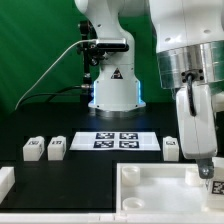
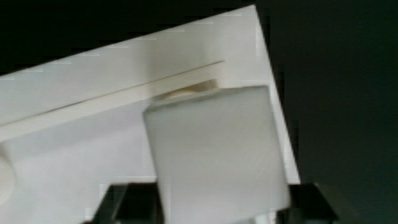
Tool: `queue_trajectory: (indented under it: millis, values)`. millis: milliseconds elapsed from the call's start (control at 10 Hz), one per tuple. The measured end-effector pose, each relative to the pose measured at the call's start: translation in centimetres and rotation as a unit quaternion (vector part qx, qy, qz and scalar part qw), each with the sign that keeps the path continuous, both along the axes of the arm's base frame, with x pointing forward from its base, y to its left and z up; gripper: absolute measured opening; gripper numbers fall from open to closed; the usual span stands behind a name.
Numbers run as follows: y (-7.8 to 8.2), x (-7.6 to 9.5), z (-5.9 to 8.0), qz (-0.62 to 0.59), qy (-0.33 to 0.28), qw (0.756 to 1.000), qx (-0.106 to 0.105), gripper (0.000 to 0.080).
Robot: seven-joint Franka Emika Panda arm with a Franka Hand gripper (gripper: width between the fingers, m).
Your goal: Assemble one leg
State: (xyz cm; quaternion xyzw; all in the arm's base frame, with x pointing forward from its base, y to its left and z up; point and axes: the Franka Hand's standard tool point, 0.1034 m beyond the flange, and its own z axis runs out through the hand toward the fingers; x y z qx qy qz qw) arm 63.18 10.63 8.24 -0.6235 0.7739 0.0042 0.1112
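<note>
- While hanging over the tray [image 1: 155, 192], clamped on one leg [image 2: 212, 140], jaws closed against its sides.
- Long axis pointing straight out from the jaws, tip near a tray corner; touching or not, cannot tell.
- Likely calls for opening the jaws to let go of the leg; other legs [image 1: 57, 147] well apart on tabletop [image 1: 90, 165].

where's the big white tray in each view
exterior view: the tray fills the lower corner on the exterior view's right, under the gripper.
wrist view: the tray is the wide white surface behind the leg.
shared landmark: the leg held in the jaws, over the tray.
</note>
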Motion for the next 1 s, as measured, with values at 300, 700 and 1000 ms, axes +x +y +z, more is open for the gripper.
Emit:
queue_trajectory:
  millis: [300, 700, 1000]
  values:
    - [1.33, 0.47, 0.40, 0.311, -0.030, 0.947, -0.073, 0.0560]
    - [0.96, 0.49, 0.29, 0.459, -0.047, 0.881, -0.099, 0.0648]
    - [0.92, 1.04, -0.03, 0.639, -0.062, 0.754, -0.141, 0.0649]
